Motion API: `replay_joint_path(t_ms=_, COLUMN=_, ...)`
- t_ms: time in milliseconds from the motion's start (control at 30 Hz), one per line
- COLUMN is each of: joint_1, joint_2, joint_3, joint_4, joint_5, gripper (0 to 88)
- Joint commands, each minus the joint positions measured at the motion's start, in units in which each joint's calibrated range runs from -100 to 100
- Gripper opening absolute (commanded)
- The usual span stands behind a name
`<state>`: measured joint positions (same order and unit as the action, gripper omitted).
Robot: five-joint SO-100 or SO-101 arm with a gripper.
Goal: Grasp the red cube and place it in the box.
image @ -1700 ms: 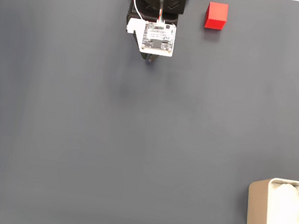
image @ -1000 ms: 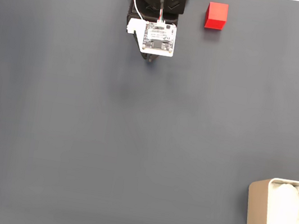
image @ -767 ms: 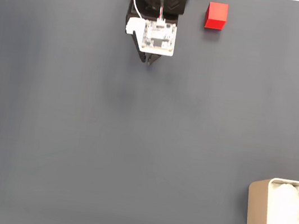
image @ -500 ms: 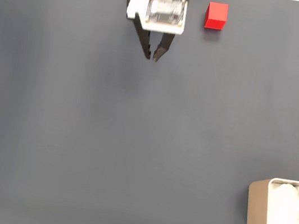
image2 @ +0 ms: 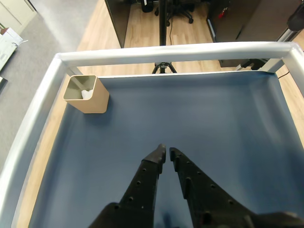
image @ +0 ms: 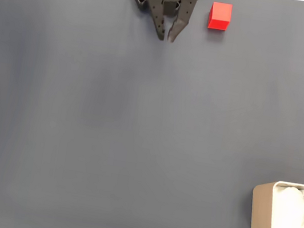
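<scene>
Dark blue matting covers the tabletop (image: 135, 146). Near its far edge the jaws (image: 168, 37) are almost closed and empty, with the red cube (image: 219, 16) just beside them. The box (image: 261, 209) sits at the opposite corner. They should open wide before straddling the cube squarely.
</scene>
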<state>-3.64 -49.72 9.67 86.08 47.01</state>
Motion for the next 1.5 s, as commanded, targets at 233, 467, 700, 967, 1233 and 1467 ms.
replay_joint_path(t_ms=233, joint_1=1.43, joint_2=1.19, joint_3=0.73, joint_4=-4.27, joint_5=0.59, gripper=0.0)
replay_joint_path(t_ms=467, joint_1=2.29, joint_2=0.93, joint_3=3.74, joint_4=-7.06, joint_5=0.93, gripper=0.0)
replay_joint_path(t_ms=700, joint_1=0.37, joint_2=0.32, joint_3=7.57, joint_4=-12.06, joint_5=1.42, gripper=0.0)
replay_joint_path(t_ms=967, joint_1=-5.67, joint_2=-0.54, joint_3=12.31, joint_4=-17.8, joint_5=2.69, gripper=0.2)
replay_joint_path(t_ms=1233, joint_1=-14.97, joint_2=-1.93, joint_3=14.32, joint_4=-17.64, joint_5=2.44, gripper=0.0)
replay_joint_path(t_ms=1467, joint_1=-21.44, joint_2=-3.66, joint_3=16.69, joint_4=-17.06, joint_5=2.98, gripper=0.0)
